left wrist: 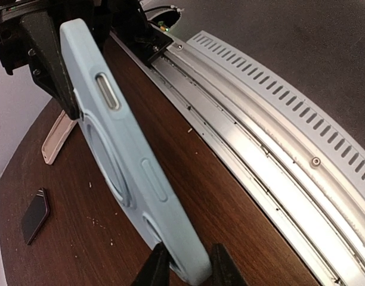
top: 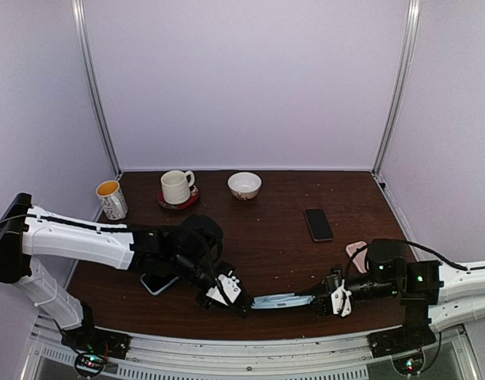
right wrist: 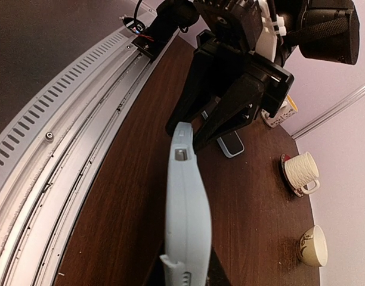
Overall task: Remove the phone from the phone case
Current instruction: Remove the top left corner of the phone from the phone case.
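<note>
The dark brown wooden desk [top: 274,237] fills the floor of a pale lilac enclosure, with a slotted metal rail [top: 250,356] running along its near edge. The white left arm [top: 84,237] stretches in low from the left side. The right arm [top: 456,281] comes in from the right, and the two meet over the near middle of the desk.

Between them hangs the light blue silicone phone case [top: 279,301], held lengthwise off the wood just inside the rail, and turned on edge in the wrist views. The left fingers [top: 241,301] are nearly closed and press on both sides of its left end. The right fingers [top: 318,303] are fully closed on the opposite end, the case running out from between them toward the other arm. Whether a phone sits inside the case cannot be told from these views.

At the back left, a white ribbed mug [top: 177,187] stands on a red coaster [top: 177,203]. A patterned mug with an orange inside [top: 111,199] stands near it, close to the left wall. A white bowl [top: 244,185] sits to the mug's right, apart from it.

A black phone [top: 318,224] lies flat on the right half of the desk, well apart from the held case. A pale pink case [top: 355,252] lies partly hidden beside the right arm's wrist. A flat dark slab with a pale rim [top: 157,283] lies under the left arm.
</note>
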Robot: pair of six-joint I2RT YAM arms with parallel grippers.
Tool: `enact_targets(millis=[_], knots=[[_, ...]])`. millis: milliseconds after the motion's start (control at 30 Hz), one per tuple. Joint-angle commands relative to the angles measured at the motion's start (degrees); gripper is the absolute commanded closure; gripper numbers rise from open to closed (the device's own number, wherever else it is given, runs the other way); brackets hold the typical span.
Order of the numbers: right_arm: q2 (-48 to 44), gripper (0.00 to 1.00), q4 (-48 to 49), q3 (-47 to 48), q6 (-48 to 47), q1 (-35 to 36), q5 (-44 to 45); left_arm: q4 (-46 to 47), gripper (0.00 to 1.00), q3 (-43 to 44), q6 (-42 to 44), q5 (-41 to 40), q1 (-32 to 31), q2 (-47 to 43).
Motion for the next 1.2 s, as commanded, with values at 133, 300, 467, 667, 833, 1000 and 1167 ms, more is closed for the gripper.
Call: enact_targets(millis=[133, 300, 467, 667, 833, 1000, 1167], knots=[[-0.5, 1.00, 3.8, -0.3, -2.5, 2.9, 2.4, -6.7, 0.79, 4.9, 5.1, 3.9, 0.0, 2.6], [0.0, 1.00, 3.5, -0.5, -3.8, 4.8, 4.4, -11.8, 0.81, 8.5, 7.9, 5.0, 0.0, 4.8], [0.9, 1.00, 3.1, -0.5, -4.8, 6.4, 6.2, -17.3, 0.83, 12.7, 10.9, 5.8, 0.1, 7.6], [2.2, 1.00, 2.5, 0.1, -5.6, 7.8, 7.5, -21.2, 0.83, 16.4, 12.8, 6.6, 0.1, 10.2], [2.4, 1.00, 2.4, 0.0, -6.0, 8.3, 8.0, -25.1, 0.83, 20.0, 13.7, 7.6, 0.1, 12.6], [2.6, 1.00, 2.5, 0.1, -6.0, 8.5, 8.2, -25.3, 0.81, 20.5, 13.3, 7.9, 0.1, 12.9], [2.5, 1.00, 3.4, -0.2, -5.3, 8.5, 8.8, -24.5, 0.74, 19.2, 10.8, 7.7, 0.1, 11.2]])
